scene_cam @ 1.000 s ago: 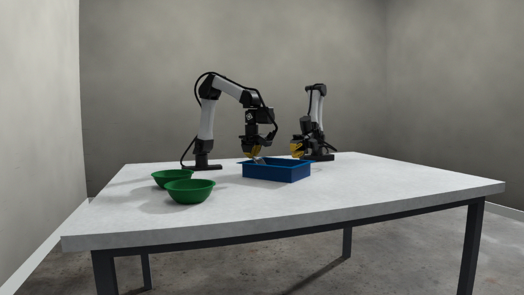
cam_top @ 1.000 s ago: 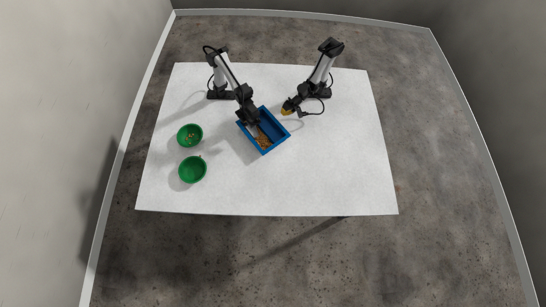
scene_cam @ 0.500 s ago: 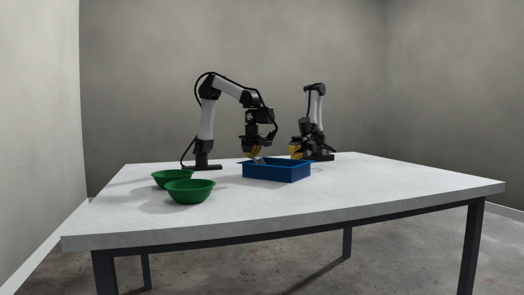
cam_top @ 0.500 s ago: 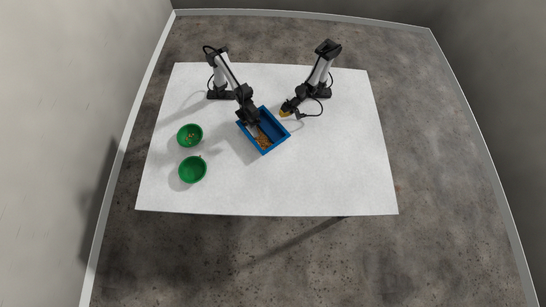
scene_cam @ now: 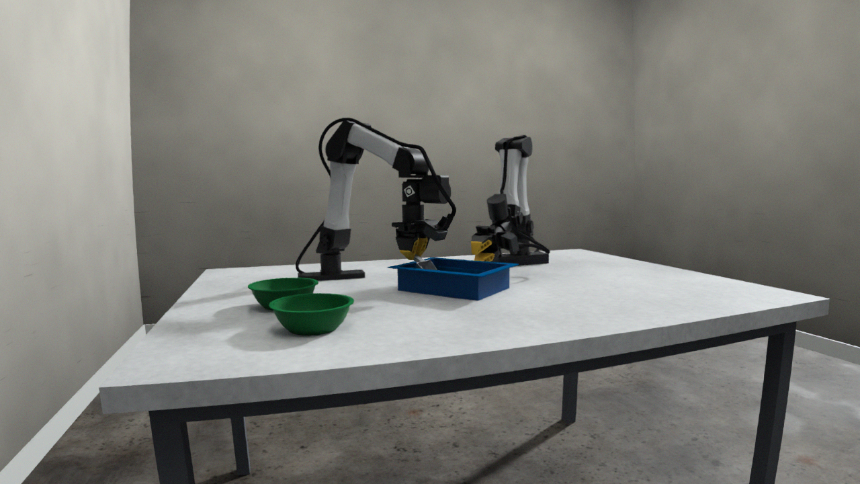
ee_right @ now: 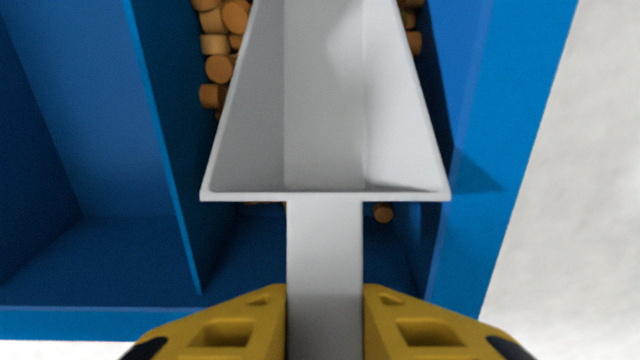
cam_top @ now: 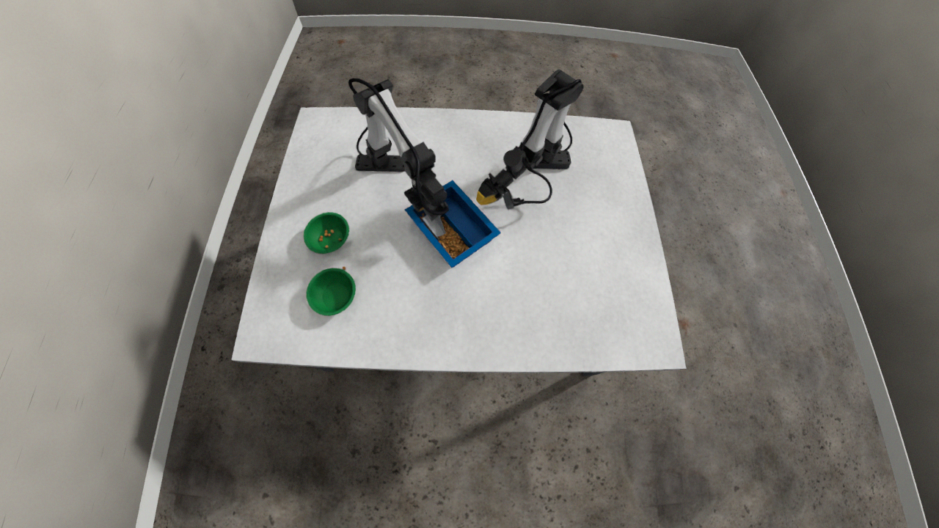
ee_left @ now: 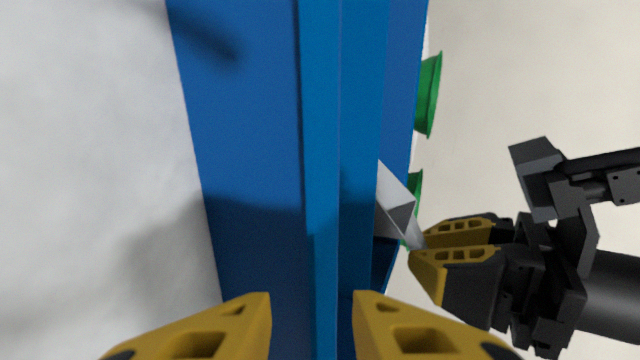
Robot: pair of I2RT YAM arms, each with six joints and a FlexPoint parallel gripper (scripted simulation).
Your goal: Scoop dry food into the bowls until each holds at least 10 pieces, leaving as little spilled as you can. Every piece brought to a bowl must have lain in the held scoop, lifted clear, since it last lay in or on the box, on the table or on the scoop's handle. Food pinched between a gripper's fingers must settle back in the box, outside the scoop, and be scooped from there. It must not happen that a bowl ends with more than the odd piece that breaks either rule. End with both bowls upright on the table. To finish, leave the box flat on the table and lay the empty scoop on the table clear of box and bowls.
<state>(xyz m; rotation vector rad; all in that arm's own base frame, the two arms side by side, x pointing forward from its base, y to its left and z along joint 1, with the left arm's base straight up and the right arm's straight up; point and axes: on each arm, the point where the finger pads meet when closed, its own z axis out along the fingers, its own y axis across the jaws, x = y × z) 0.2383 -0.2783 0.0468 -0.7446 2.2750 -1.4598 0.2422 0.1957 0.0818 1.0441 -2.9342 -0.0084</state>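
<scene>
On the table (cam_top: pixel 525 295) (scene_cam: pixel 541 318) (ee_left: pixel 75 150) (ee_right: pixel 590 200): a blue box (cam_top: pixel 475 249) (scene_cam: pixel 439 284) (ee_left: pixel 320 150) (ee_right: pixel 515 150) is set down flat, with both green bowls stood upright, well apart from it.
Box: its inside is split lengthwise by a divider (ee_right: pixel 150 100). Brown food (cam_top: pixel 452 241) (ee_right: pixel 220 67) is held in the compartment nearer the bowls. The other compartment's blue floor is left bare.
Scoop: the gray scoop (cam_top: pixel 433 225) (scene_cam: pixel 426 265) (ee_left: pixel 395 197) (ee_right: pixel 324 100) is held sloping down into the food compartment. Bare metal is shown across the visible part of its pan; the front tip is cut off in the right wrist view.
Bowl nearer the arms: a few orange pieces are scattered in this bowl (cam_top: pixel 344 226) (scene_cam: pixel 270 296) (ee_left: pixel 416 185), fewer than ten being seen.
Bowl farther from the arms: plain green is seen at the bottom of this bowl (cam_top: pixel 351 303) (scene_cam: pixel 311 318) (ee_left: pixel 427 95).
Loose piece: one orange piece (cam_top: pixel 344 268) is seen on the table, just beside the farther bowl's rim.
Right claw: the right gripper (cam_top: pixel 426 213) (scene_cam: pixel 414 255) (ee_left: pixel 409 251) (ee_right: pixel 324 298) is clamped on the scoop's handle.
Left claw: the fingers of the left gripper (cam_top: pixel 486 196) (scene_cam: pixel 482 251) (ee_left: pixel 311 306) are parted, with nothing gripped, near the box.
</scene>
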